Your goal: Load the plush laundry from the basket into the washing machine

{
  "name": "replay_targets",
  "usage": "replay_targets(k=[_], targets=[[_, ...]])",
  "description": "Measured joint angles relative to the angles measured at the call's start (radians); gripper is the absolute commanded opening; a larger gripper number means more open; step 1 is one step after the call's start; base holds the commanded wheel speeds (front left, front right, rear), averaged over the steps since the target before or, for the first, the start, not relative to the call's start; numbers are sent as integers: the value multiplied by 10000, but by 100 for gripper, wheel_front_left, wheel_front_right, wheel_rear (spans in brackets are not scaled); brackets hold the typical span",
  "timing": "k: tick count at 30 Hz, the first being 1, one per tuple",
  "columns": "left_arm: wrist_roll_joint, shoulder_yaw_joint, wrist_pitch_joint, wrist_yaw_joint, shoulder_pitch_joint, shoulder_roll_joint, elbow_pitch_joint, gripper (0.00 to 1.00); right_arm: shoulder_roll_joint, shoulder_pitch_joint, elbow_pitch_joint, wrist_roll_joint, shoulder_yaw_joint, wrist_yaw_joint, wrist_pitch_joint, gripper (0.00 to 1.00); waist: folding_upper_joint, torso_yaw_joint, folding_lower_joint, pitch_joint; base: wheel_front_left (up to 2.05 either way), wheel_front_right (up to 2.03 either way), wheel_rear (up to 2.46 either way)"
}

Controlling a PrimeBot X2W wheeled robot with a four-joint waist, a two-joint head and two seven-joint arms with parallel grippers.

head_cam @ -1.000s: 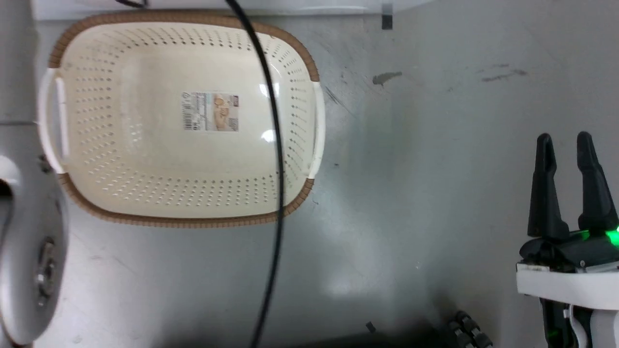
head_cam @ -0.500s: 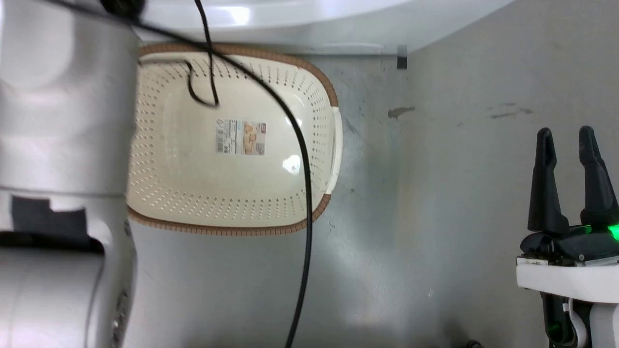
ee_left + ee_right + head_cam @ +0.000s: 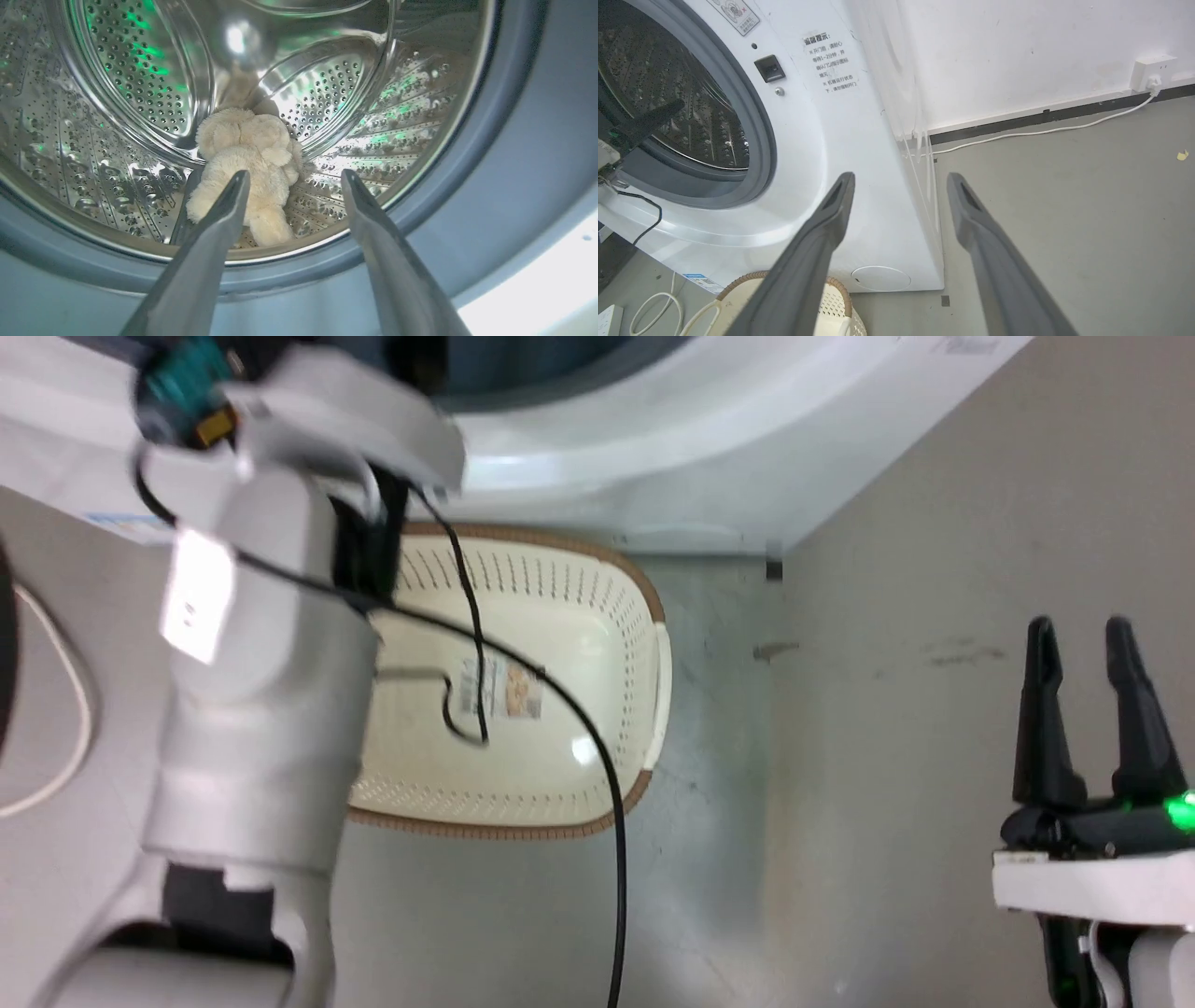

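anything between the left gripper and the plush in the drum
Nothing visible. The plush laundry lies inside the washing machine drum, where it belongs, and the open left gripper points at it with nothing between them.

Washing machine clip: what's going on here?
The fluffy cream plush toy lies inside the white front-loading washing machine's shiny perforated steel drum. The left gripper hangs open at the drum's mouth, holding nothing. The cream perforated plastic basket with a brown rim sits on the floor, no laundry showing in it. The right gripper is open, off to the side.
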State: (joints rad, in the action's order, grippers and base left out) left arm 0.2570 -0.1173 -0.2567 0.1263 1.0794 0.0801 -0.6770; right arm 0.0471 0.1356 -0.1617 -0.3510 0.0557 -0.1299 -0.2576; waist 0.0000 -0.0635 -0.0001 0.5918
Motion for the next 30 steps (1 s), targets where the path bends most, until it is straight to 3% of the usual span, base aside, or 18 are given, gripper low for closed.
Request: replay_targets(k=[9, 30], targets=[[-186, -389, 0, -6, -1938, -94, 268, 100, 0, -382, 610, 82, -140, 0, 0, 100, 0, 213, -1, -1490, 0, 0, 0], [-84, 73, 0, -838, -6066, -23, 1751, 100, 0, -1624, 1590, 433, -188, 0, 0, 100, 0, 399, -1, -4787, 0, 0, 0]])
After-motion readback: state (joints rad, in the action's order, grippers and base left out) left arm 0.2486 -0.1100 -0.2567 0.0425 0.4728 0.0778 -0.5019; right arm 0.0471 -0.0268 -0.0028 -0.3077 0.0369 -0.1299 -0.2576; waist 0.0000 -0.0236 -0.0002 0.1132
